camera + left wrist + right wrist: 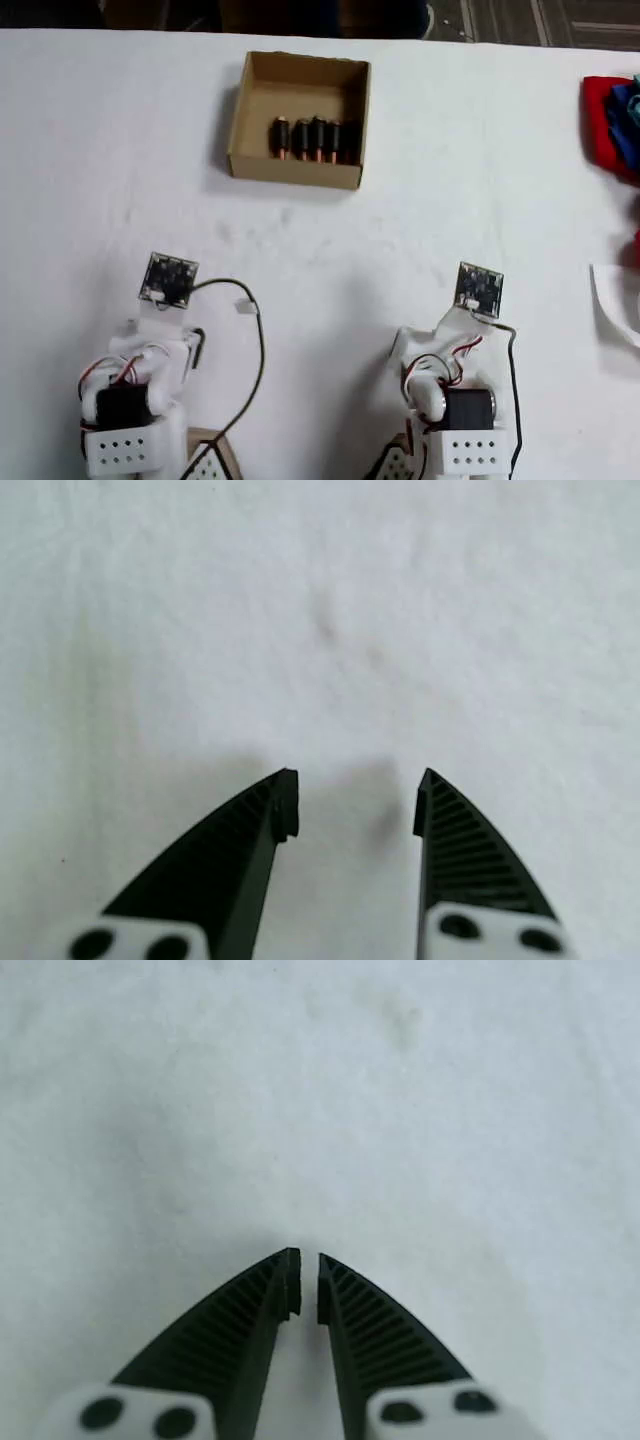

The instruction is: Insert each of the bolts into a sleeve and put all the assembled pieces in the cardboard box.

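Pieces (318, 139) lie in the cardboard box (295, 170); left end effector (355, 805) apart, right end effector (308, 1285) nearly together, both empty. Task looks done, so no further reach seems needed.

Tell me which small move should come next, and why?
Probably just shut the left gripper and stay parked: the assembled pieces lie in a row inside the cardboard box, its jaws are open on nothing, and the right gripper holds nothing either.

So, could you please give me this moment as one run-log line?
brown cardboard box: black-and-copper assembled pieces inside | left gripper: open, empty | right gripper: shut, empty
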